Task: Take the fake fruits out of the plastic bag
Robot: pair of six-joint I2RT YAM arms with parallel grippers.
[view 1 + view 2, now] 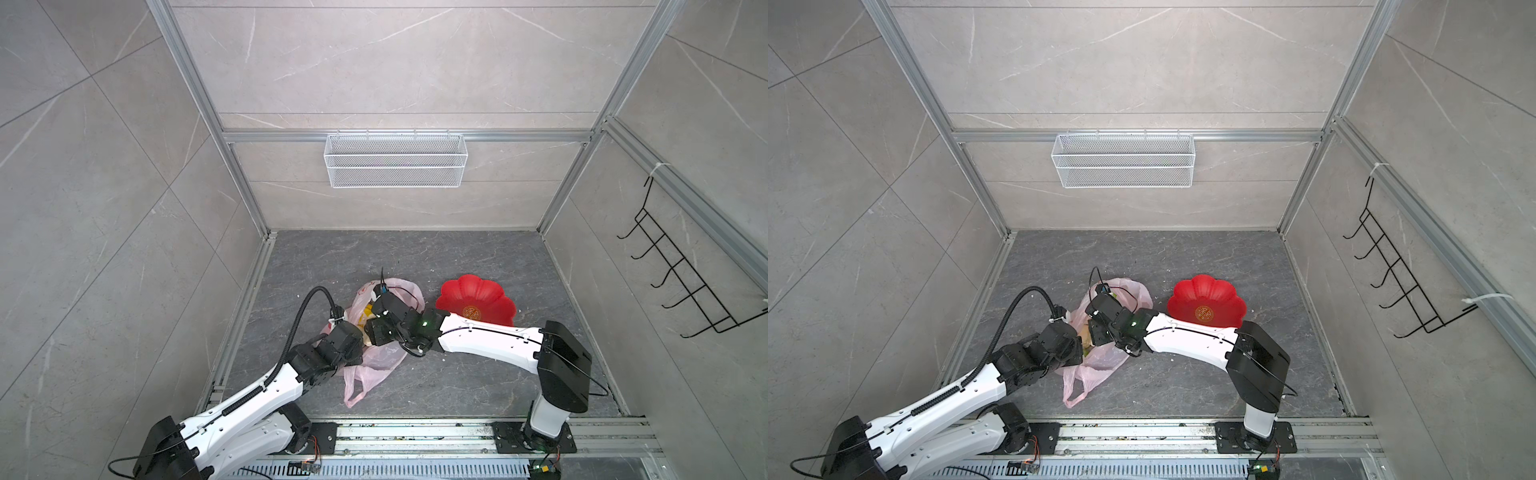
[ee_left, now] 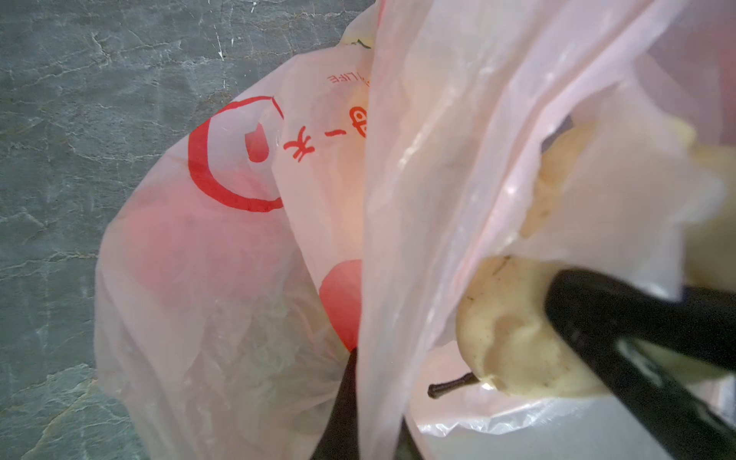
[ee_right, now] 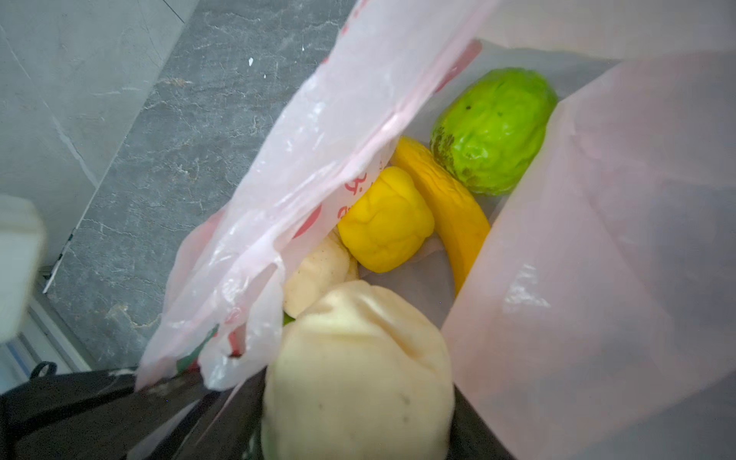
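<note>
1. Just beside the red dish (image 1: 478,299), on its left in both top views, the plastic bag (image 1: 376,361) is lying on the slate floor, with the fake fruits (image 3: 386,221) sitting inside.
2. Left gripper (image 2: 368,414) is pinching the bag film, jaws closed.
3. Right gripper (image 3: 358,422) is clamping the pale beige fruit (image 3: 358,358) in the bag mouth.
4. Fruits are looking light, rigid and smooth, so grip across the belly. Take the banana (image 3: 450,207) mid-length.
5. Film is looking thin, crinkly and slippery, likely to snag.
6. Red blob showing through the film is probably the apple (image 2: 342,302).
</note>
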